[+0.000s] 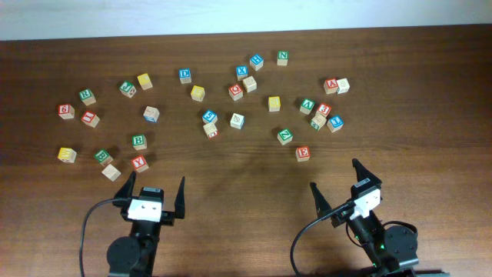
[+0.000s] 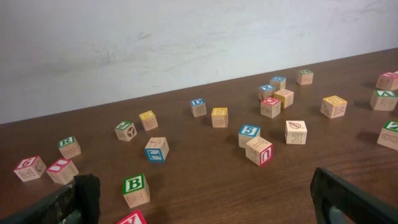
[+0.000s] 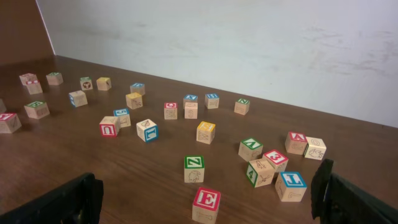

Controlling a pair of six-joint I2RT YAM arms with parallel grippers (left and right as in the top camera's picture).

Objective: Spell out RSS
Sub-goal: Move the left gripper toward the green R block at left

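Dark wooden surface (image 1: pixel 246 177) — nothing spelled yet. The green-faced wooden R cube (image 1: pixel 87 96) seemingly lies beyond-left of the green B cube (image 1: pixel 138 141), yellow-faced cubes (image 1: pixel 197 92) beyond-right — left fingers (image 1: pixel 180 201) and right fingers (image 1: pixel 317 198) spread, empty.

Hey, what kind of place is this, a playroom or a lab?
Probably a robotics lab bench, not a playroom: the left gripper and right gripper sit open at the edge of a wooden table, alphabet cubes lie scattered across it, and a plain white wall stands behind.
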